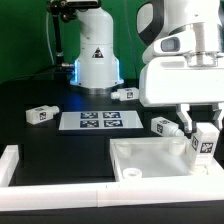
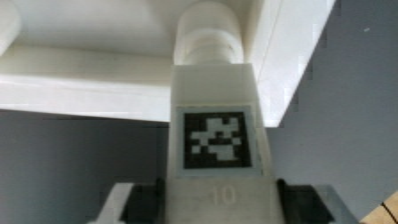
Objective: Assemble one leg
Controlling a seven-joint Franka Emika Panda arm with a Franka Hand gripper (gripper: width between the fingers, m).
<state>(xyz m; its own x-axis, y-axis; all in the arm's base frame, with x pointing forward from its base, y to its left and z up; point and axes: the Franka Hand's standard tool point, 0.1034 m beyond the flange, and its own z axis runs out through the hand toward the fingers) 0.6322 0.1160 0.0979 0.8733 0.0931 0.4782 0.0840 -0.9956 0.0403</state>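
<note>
Wrist view shows the leg point(image 2: 217, 100) close up, filling the middle of the picture. Its blocky end with the square tag sits nearest the camera. Its rounded tip reaches a corner of the white tabletop point(image 2: 89, 80). The pincer point(image 2: 214, 203) is clamped on the blocky end, with one finger on each side.

Exterior view shows the leg point(image 1: 203, 147) held upright in the pincer point(image 1: 203, 135), clear of the desk point(image 1: 50, 145). It is at the corner of the tabletop point(image 1: 150, 150) on the exterior view's right.

Progress, as a judgement: the leg is picked up and brought to its corner. Seating the tip, screwing it in and letting go are left. Neither view shows whether the tip is in a hole.

Three loose legs lie on the desk:
- one point(image 1: 40, 114) near the exterior view's left
- one point(image 1: 123, 95) beside the arm's base point(image 1: 97, 60)
- one point(image 1: 163, 126) just behind the tabletop

The marker board point(image 1: 100, 121) lies between the loose legs.

Only the wrist view shows how the tip lines up with the corner. Only the exterior view shows the loose legs, the board and the whole tabletop, which has no leg standing on it.
</note>
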